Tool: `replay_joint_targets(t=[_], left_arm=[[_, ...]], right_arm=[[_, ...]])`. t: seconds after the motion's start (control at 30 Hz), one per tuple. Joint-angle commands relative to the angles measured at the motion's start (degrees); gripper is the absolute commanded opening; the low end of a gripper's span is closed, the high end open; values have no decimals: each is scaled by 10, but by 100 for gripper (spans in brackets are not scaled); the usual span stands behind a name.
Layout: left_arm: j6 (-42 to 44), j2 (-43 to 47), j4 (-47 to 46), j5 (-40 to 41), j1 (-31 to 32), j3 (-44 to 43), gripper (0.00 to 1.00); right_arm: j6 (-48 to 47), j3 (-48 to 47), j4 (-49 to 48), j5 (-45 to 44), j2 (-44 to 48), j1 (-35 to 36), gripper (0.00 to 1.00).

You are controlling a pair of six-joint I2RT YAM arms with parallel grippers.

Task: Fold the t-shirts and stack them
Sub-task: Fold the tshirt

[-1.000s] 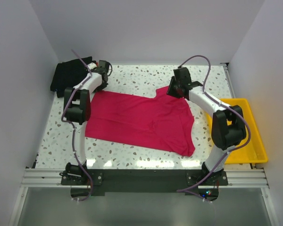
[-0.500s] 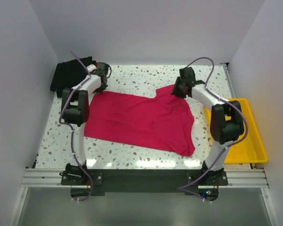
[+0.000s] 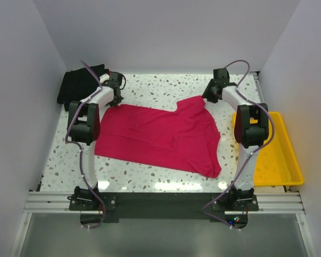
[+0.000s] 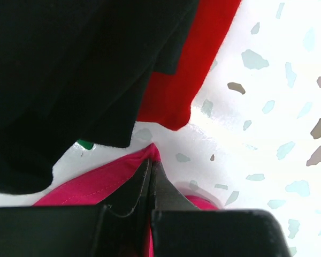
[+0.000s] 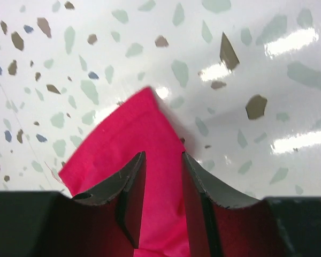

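- left gripper (image 4: 151,176): jaws clenched on the pink t-shirt (image 3: 160,136)'s far-left corner
- right gripper (image 5: 163,176): jaws part-open, straddling its far-right corner
- shirt's spread flat mid-worktop (image 3: 150,88), beside the black shirts (image 3: 79,85)

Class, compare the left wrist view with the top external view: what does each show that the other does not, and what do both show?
Only the left wrist view shows a sliver of green cloth under the black shirt, and the left gripper pinched shut on the pink shirt corner.

Only the top external view shows the whole pink shirt spread flat, the right gripper at its far right corner, and the yellow tray.

Both show the pink shirt, the black shirt, some of the red shirt and the speckled table.
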State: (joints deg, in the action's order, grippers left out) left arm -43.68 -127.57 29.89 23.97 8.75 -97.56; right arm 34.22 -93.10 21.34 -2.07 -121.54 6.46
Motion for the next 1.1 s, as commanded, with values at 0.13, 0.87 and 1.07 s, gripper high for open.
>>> replay_joint_targets(t=[0.13,0.87,1.07], left_arm=[[20,29,-26,-9,2,5,0],[28,27,-33,-16,1,2,0],[32,36,-33,-9,-5,2,0]], right_arm=[[-9,-109,-5,-5,-75,3,37],[-19,-116,12,3,-91,15,11],[-28,-124,20,-1,-51,12,0]])
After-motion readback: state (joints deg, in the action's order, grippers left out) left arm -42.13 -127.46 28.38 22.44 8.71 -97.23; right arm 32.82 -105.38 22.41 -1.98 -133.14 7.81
